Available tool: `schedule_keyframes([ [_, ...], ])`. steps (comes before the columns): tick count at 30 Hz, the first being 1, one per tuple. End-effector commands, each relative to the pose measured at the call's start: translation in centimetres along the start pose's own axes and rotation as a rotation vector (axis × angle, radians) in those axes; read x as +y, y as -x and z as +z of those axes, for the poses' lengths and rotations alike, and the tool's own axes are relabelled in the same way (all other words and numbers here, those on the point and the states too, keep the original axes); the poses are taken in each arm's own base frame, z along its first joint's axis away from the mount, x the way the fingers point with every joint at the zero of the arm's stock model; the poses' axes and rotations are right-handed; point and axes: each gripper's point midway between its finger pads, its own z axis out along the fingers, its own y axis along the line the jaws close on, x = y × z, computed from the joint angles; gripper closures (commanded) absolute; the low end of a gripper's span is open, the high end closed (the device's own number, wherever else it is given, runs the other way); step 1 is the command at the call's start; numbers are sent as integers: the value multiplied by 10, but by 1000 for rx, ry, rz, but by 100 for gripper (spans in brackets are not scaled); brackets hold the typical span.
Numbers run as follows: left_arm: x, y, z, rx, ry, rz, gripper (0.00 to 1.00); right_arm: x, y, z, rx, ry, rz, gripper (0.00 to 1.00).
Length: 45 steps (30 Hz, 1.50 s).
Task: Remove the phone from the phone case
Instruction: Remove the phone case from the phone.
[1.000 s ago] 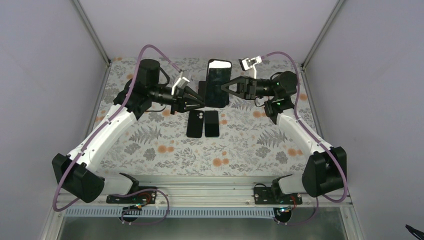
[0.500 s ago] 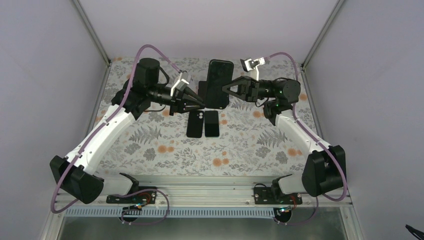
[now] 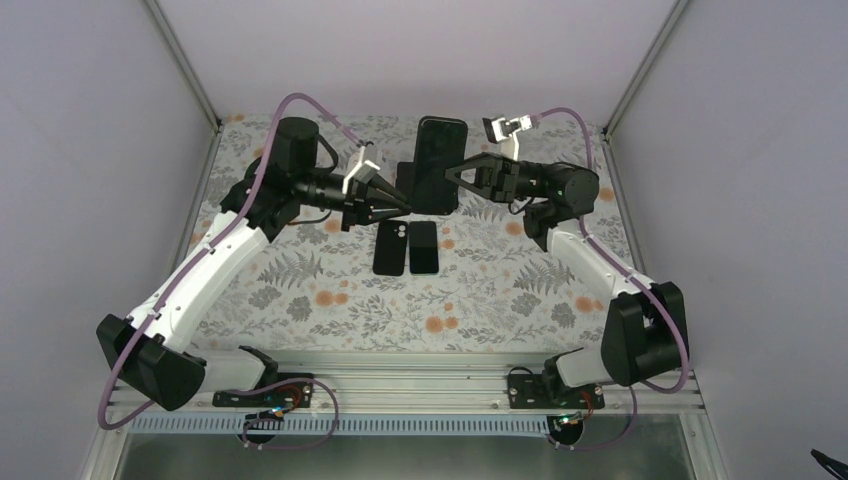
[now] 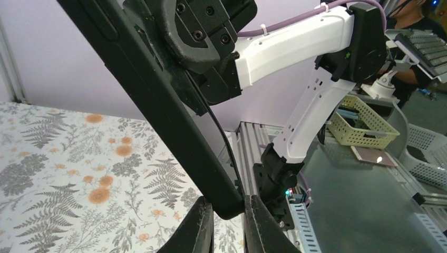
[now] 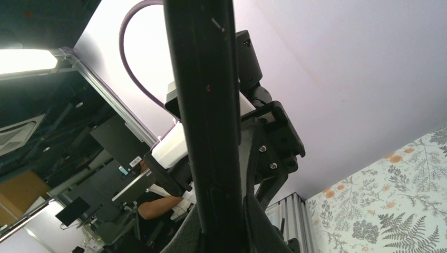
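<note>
While right fingers (image 5: 256,224) hold, left fingers (image 4: 201,227) pinched tighter on phone case (image 3: 440,165).

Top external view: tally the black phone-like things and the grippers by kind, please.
Black slab-shaped cased phone, held up: 1
Black phone-shaped slabs flat on floral cloth: 2
Dark slab partly hidden beside it, kind unclear: 1
Left gripper and right gripper, two-finger: 2
Total: 6

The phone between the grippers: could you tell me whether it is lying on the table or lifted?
Lifted: the left gripper and right gripper pinch the phone above the table.
</note>
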Motion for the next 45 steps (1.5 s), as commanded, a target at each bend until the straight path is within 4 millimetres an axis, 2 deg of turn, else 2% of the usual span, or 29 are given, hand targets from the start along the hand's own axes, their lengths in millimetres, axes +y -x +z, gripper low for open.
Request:
schedule_keyframes([
  [1, 65, -17, -6, 78, 290, 111, 98, 42, -9, 14, 17, 102, 16, 97],
  [16, 95, 6, -24, 142, 502, 330, 98, 42, -11, 17, 9, 124, 42, 97],
  [18, 91, 7, -23, 143, 475, 324, 98, 43, -10, 18, 23, 120, 7, 97],
  [20, 81, 5, -23, 137, 426, 287, 90, 44, -4, 17, 34, 105, -36, 97],
  [22, 72, 4, -28, 121, 379, 212, 72, 44, 1, 15, 43, 85, -86, 97],
  [24, 62, 6, -37, 75, 318, 102, 43, 41, 5, 11, 37, 62, -112, 97],
  [26, 50, 11, -46, 18, 250, 25, 33, 36, 10, 6, 23, 33, -117, 97],
  [30, 16, 31, -51, -90, 144, 11, 21, 27, 20, 0, -10, -3, -128, 96],
  [32, 9, 38, -51, -127, 114, -5, 18, 24, 24, 1, -15, -12, -132, 96],
  [36, 12, 44, -45, -155, 95, -89, 16, 19, 33, 3, -26, -25, -147, 96],
  [41, 14, 43, -20, -137, 102, -131, 16, 6, 41, 3, -59, -45, -111, 96],
  [45, 19, 40, -9, -135, 95, -172, 17, -3, 44, 2, -81, -60, -79, 96],
])
